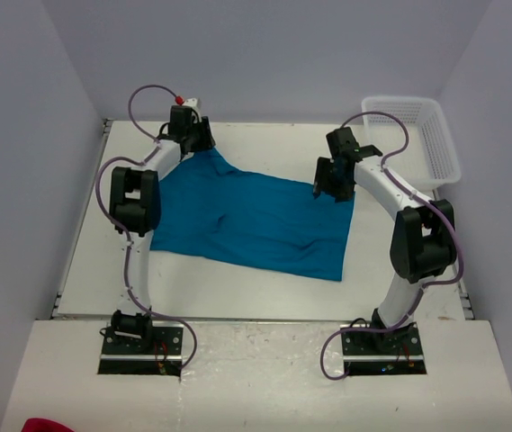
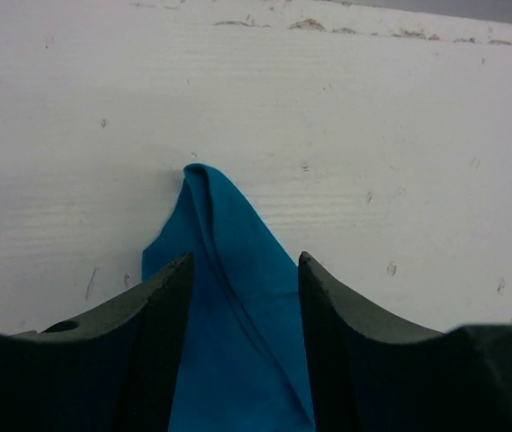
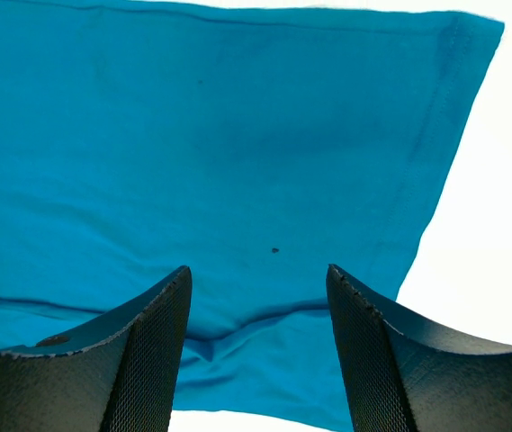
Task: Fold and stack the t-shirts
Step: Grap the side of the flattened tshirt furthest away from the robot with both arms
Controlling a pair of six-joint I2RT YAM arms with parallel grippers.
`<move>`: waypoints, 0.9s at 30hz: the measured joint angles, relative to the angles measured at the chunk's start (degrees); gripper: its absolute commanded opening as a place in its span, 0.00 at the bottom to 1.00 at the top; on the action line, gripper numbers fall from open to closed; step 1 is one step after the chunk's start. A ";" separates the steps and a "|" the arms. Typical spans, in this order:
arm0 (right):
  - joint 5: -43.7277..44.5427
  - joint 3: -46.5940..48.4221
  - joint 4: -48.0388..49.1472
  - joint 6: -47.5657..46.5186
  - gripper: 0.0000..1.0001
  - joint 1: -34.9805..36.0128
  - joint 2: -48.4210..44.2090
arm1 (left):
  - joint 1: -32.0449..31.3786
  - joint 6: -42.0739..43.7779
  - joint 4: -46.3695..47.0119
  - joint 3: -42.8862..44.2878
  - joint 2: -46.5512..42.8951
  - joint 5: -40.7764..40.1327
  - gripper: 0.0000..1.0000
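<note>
Left gripper [image 2: 245, 261] half parted, straddling a bunched far-left corner of the t-shirt [image 1: 256, 220]; cloth runs between the fingers, not pinched; right gripper [image 3: 257, 270] wide, holding nothing, over the far-right corner; t-shirt spread mid-table; pale walls; white scuffed table [image 1: 94, 270]; white basket [image 1: 422, 135] at far right.

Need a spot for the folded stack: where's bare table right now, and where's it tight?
Free: the near strip between the t-shirt and the front edge of the table; the far strip beyond it, between the left gripper and right gripper. Tight: right side, with the right arm and basket.
</note>
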 measured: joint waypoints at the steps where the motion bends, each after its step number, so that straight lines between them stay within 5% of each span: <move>1: 0.00 -0.17 0.04 0.00 0.63 0.00 0.00 | 0.00 -0.02 0.00 0.00 0.59 0.00 0.52; 27: 0.11 -0.57 0.04 -0.15 0.63 0.00 0.00 | 1.29 -4.22 7.80 0.96 6.58 9.38 0.40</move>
